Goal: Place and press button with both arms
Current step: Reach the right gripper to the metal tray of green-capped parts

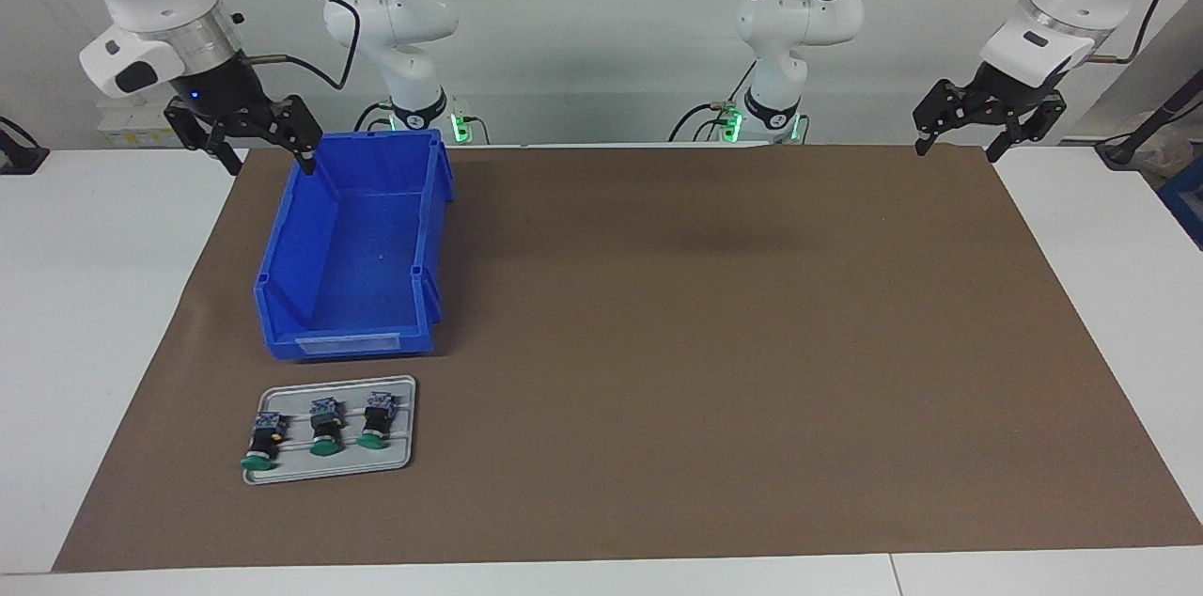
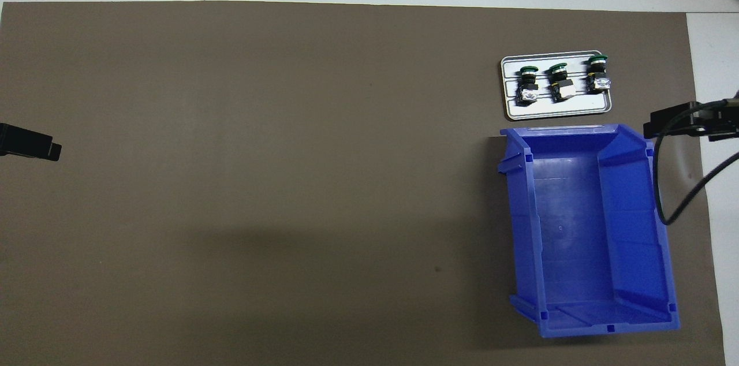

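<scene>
Three buttons (image 1: 324,433) lie on grey tray (image 1: 402,461) beside blue bin (image 1: 352,344); right gripper (image 1: 268,156) over bin's edge, left gripper (image 1: 959,146) raised over mat's corner, fingers spread, empty.

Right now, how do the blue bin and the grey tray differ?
The blue bin is deep with tall walls; the grey tray is flat and shallow. The bin is empty; the tray carries three green-capped buttons lying on their sides. The bin sits nearer the robots than the tray. Both rest on the brown mat.
</scene>
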Tool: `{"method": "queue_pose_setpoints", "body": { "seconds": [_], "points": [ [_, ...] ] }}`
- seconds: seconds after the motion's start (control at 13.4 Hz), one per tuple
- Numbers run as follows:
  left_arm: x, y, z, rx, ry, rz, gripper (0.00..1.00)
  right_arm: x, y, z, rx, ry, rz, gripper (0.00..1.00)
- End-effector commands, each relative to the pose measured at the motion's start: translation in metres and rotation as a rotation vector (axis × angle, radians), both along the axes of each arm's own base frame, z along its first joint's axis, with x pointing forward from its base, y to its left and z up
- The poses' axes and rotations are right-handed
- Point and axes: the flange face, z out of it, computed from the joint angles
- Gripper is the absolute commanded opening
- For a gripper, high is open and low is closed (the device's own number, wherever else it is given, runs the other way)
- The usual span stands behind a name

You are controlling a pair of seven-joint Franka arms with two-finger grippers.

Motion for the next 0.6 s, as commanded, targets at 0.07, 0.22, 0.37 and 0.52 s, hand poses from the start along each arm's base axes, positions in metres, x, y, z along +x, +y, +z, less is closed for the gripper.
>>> {"method": "queue_pose_setpoints", "body": {
  "seconds": [0.07,0.22,0.37,0.52],
  "points": [
    [-0.008,0.004,0.000,0.010,0.005,-0.003,1.00,0.032,-0.007,-0.067,-0.012,-0.010,-0.029,0.91],
    [-0.008,0.004,0.000,0.010,0.005,-0.003,1.00,0.057,-0.009,-0.108,-0.036,-0.020,-0.025,0.88],
    [-0.008,0.004,0.000,0.010,0.005,-0.003,1.00,0.081,-0.008,-0.153,-0.054,-0.044,-0.023,0.84],
    [-0.008,0.004,0.000,0.010,0.005,-0.003,1.00,0.099,-0.010,-0.189,-0.072,-0.081,-0.018,0.82]
  ]
}}
